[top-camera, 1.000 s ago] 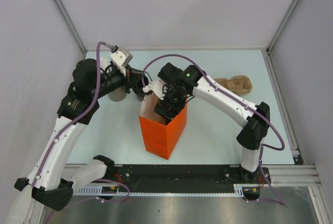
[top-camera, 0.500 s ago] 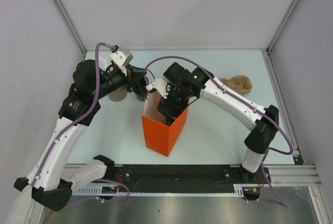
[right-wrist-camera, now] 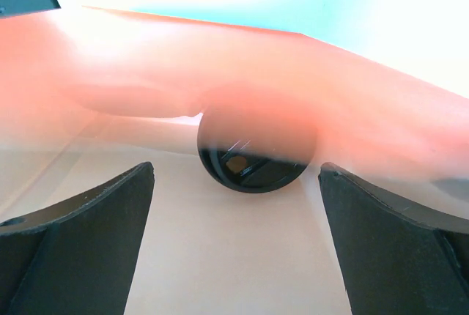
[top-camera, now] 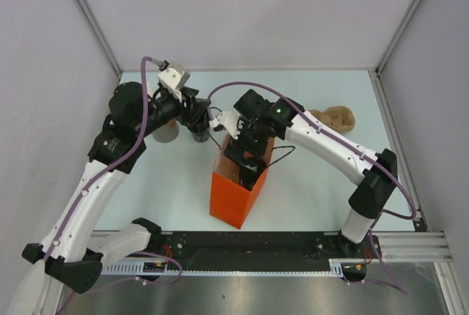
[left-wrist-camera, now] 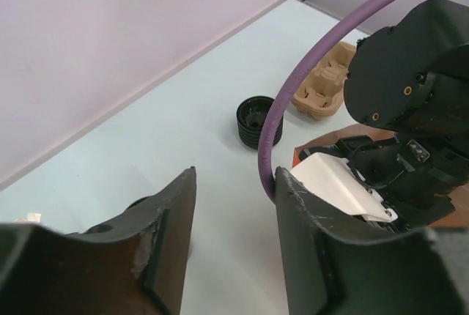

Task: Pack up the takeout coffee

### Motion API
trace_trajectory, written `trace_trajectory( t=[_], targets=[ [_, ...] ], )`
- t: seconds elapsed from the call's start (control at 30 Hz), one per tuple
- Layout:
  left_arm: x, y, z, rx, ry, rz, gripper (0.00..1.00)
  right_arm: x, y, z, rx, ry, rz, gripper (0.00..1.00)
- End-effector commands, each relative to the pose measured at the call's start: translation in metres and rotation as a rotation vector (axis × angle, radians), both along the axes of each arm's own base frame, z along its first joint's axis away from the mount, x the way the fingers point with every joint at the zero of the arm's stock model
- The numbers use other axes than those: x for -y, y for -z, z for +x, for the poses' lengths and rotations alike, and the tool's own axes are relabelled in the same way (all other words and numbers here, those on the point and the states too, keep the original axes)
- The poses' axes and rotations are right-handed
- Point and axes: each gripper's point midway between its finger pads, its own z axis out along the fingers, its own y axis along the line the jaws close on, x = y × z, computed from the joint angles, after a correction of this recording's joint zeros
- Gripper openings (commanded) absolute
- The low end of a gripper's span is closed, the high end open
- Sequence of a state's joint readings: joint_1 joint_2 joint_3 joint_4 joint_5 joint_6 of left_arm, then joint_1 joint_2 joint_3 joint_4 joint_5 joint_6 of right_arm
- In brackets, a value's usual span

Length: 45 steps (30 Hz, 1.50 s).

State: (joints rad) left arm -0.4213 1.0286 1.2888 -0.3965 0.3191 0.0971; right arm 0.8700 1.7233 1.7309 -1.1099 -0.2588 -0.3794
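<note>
Starting on your left: the left gripper has its fingers spread, with nothing between them. Well ahead of the tips sits a black lidless cup, its open mouth showing, and beyond that a cardboard cup carrier. Neither is what you are packing, and this gripper is outside the bag, so I judge it has no part in the coming move.

Moving right, your right gripper is down inside the orange paper bag. Its fingers are released and wide apart, gripping nothing. The takeout coffee lies straight ahead of the tips, centred on the gap and beyond it, deep in the bag and clear of both fingers. Its round black end faces the wrist camera, so its long axis runs roughly along the line the fingers point. Glare hides whether it stands square. The overhead view does not show it; the gripper covers it there.

The right arm is by far the nearer. The coffee looks delivered, so I'd say you want a straight withdrawal back along that axis, fingers apart. The gripper fills much of the bag's mouth, so a snag could drag or tip the bag.
</note>
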Motion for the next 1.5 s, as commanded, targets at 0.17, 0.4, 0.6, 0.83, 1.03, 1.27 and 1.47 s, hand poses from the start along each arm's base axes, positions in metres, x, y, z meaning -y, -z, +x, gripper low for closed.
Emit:
trace_trajectory(
  t=[0.17, 0.4, 0.6, 0.83, 1.03, 1.27, 1.47],
  targets=[
    [-0.050, 0.048, 0.023, -0.084, -0.211, 0.152, 0.56, -0.004, -0.084, 0.006, 0.187, -0.028, 0.260, 1.00],
    [-0.021, 0.020, 0.001, -0.033, 0.004, 0.100, 0.82, -0.007, -0.100, 0.020, 0.239, 0.052, 0.301, 1.00],
    [0.012, -0.009, -0.040, -0.001, 0.286, 0.041, 1.00, -0.010, -0.119, 0.032, 0.277, 0.123, 0.332, 1.00],
    [0.016, -0.018, -0.052, -0.005, 0.337, 0.012, 1.00, -0.013, -0.131, 0.046, 0.304, 0.166, 0.371, 1.00],
    [0.011, -0.010, -0.051, -0.010, 0.311, 0.040, 1.00, -0.004, -0.176, 0.054, 0.378, 0.198, 0.479, 1.00],
    [0.009, 0.003, -0.050, -0.029, 0.307, 0.066, 1.00, 0.022, -0.215, 0.062, 0.487, 0.259, 0.537, 1.00],
    [-0.001, 0.005, -0.051, -0.014, 0.264, 0.106, 1.00, 0.053, -0.210, 0.092, 0.547, 0.397, 0.525, 1.00]
  ],
)
